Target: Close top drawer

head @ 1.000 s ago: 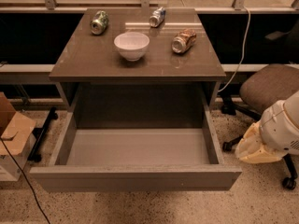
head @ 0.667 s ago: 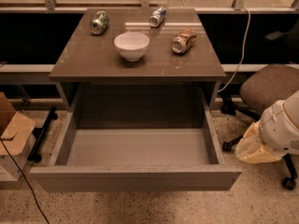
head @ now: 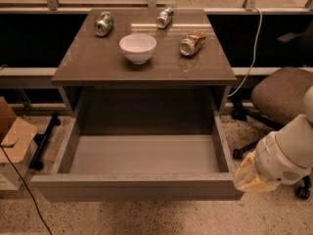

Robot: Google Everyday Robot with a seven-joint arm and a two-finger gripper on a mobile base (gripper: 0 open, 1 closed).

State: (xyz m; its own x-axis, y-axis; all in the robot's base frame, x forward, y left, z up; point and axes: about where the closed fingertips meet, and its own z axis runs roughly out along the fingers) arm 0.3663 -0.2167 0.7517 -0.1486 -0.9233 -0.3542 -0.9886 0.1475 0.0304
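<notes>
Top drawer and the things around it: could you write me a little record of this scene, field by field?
Drawer: wide grey-brown matte top drawer, pulled far out, nothing visible inside
Surface above: glossy brown cabinet top
Bowl: white round bowl, upright, mid-top
Cans: green can back left, blue-silver can back centre, copper-brown can right of the bowl; all on their sides
Gripper: gripper low at the right, by the drawer's front right corner; contact unclear
Floor, right: brown padded office chair
Floor, left: cardboard box

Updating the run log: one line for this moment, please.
top drawer: open | hand: by its front right corner, contact unclear | close: not done
</notes>
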